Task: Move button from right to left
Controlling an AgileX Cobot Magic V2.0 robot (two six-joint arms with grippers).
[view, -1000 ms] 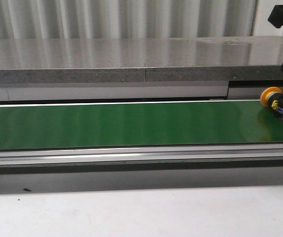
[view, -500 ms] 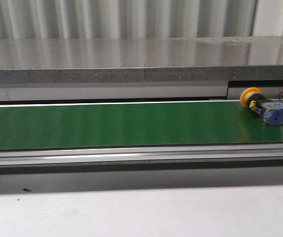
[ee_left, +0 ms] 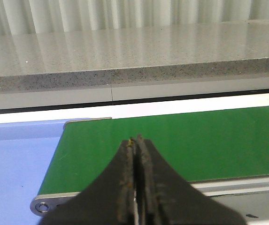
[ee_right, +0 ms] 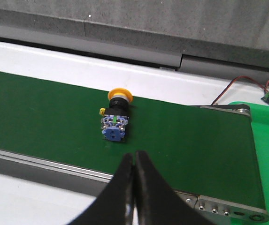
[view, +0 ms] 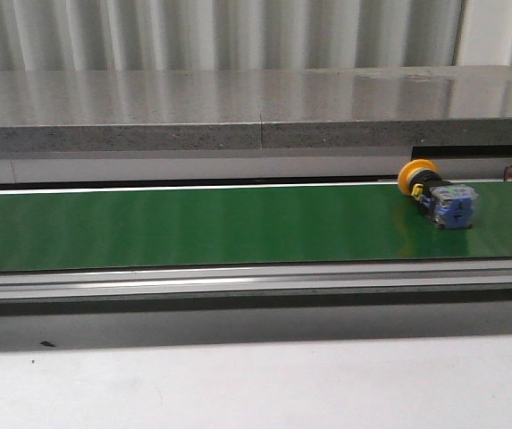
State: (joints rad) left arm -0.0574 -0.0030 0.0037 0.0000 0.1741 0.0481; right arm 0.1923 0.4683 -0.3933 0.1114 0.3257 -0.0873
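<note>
Button on its side on the green belt, both grippers closed and empty.

Front view: neither gripper is seen; the button (view: pixel 436 194) lies on the belt (view: pixel 193 223) toward the right end, yellow cap toward the back rail, blue block toward the front edge. A grey stone ledge (view: pixel 238 112) and a corrugated wall (view: pixel 211 34) stand behind; a pale table (view: pixel 256 384) is in front. Left wrist view: the left gripper (ee_left: pixel 136 140) is seen with fingers pressed together, nothing between them, over the belt's left end beside a blue surface (ee_left: pixel 12 164); the button is not in view. Right wrist view: the right gripper (ee_right: pixel 134 155) is likewise closed, apart from the button; a red wire (ee_right: pixel 233 86) is cut off by the frame edge.
</note>
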